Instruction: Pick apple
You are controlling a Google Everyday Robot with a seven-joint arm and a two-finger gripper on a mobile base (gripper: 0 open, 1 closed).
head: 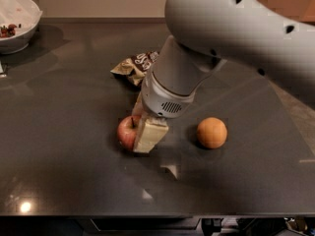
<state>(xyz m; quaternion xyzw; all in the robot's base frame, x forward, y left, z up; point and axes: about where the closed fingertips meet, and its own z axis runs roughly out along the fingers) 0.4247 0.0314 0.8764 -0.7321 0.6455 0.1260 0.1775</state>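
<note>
The apple (126, 132), small and red with a short stem, sits on the dark table (64, 181) left of centre. My gripper (139, 128) is down over the apple's right side. The cream near finger (148, 135) presses against the apple's right front, and the other finger (139, 106) reaches behind it. The gripper looks shut on the apple, which is at table level. The grey arm (231, 28) comes in from the upper right and hides the apple's right part.
A plain orange fruit (212, 132) lies to the right of the gripper. A crumpled snack bag (137, 65) lies behind it, partly under the arm. A white bowl (17, 23) stands at the back left corner. The table's front edge runs close below.
</note>
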